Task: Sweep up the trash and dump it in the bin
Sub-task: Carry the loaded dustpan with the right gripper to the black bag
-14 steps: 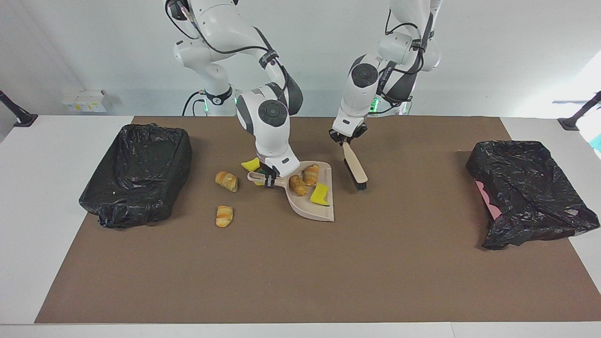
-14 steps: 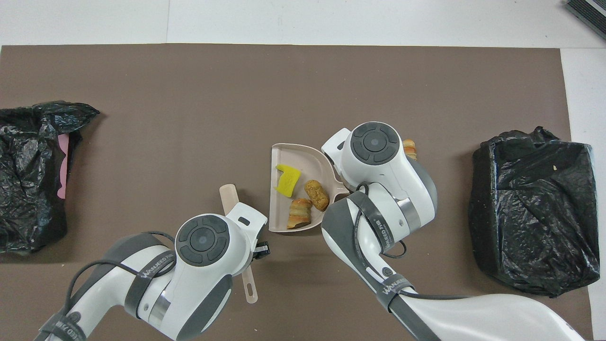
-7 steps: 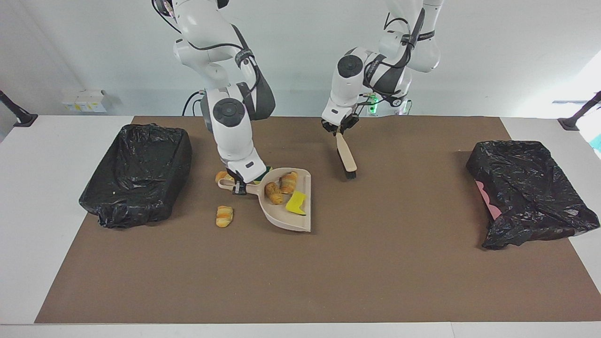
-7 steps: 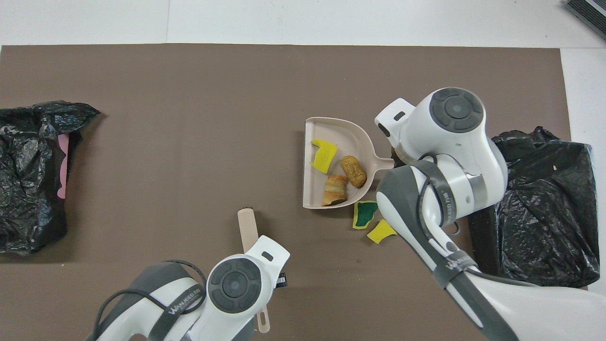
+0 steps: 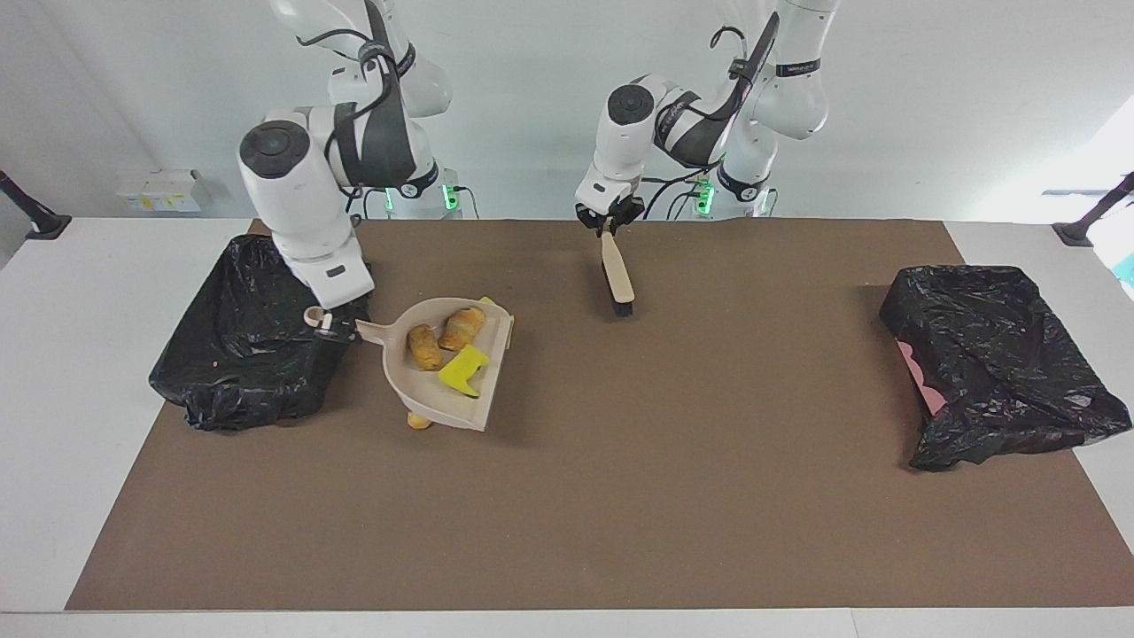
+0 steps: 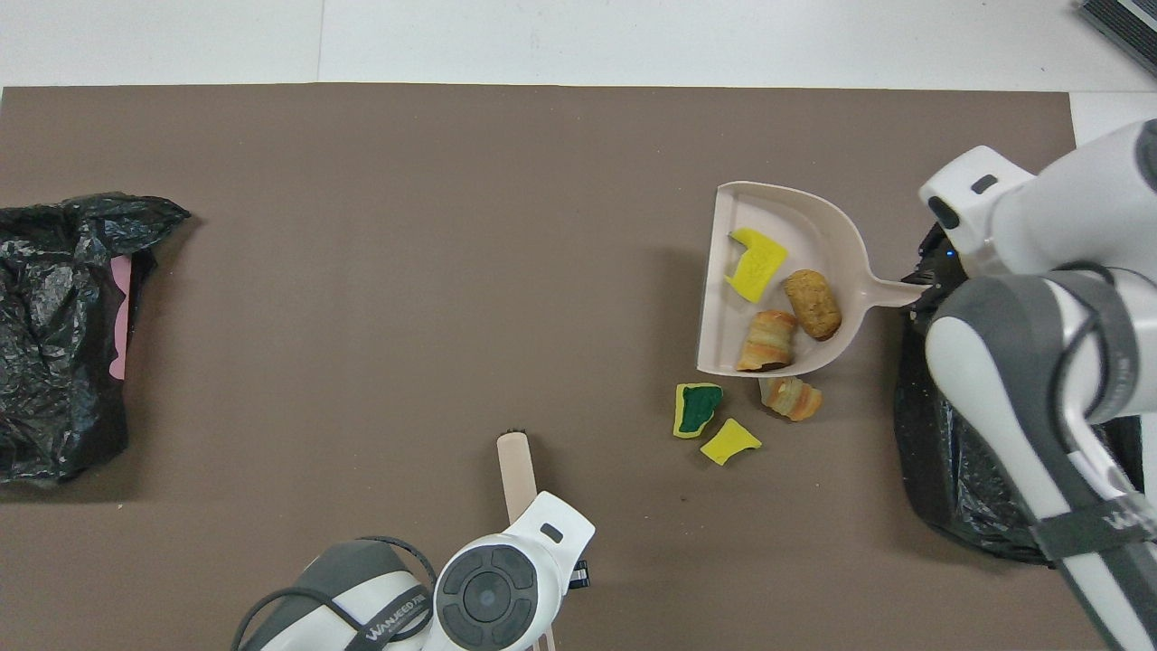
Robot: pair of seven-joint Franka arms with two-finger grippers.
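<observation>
Trash scraps [image 6: 782, 307], three, riding in beige plastic dustpan [image 5: 447, 400] beside black-lined bin [image 5: 257, 328], undumped; others lying unswept. Right claw [image 5: 330, 331] clamping dustpan handle; left claw [image 5: 608, 227] clamping beige brush [image 5: 617, 280].

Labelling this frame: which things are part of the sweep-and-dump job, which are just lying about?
In the job:
- beige plastic dustpan holding scraps
- yellow sponge piece
- golden-brown bread chunks
- wooden-handled brush
- black-bagged bin

Lying about:
- second black-bagged bin
- white wall box
</observation>
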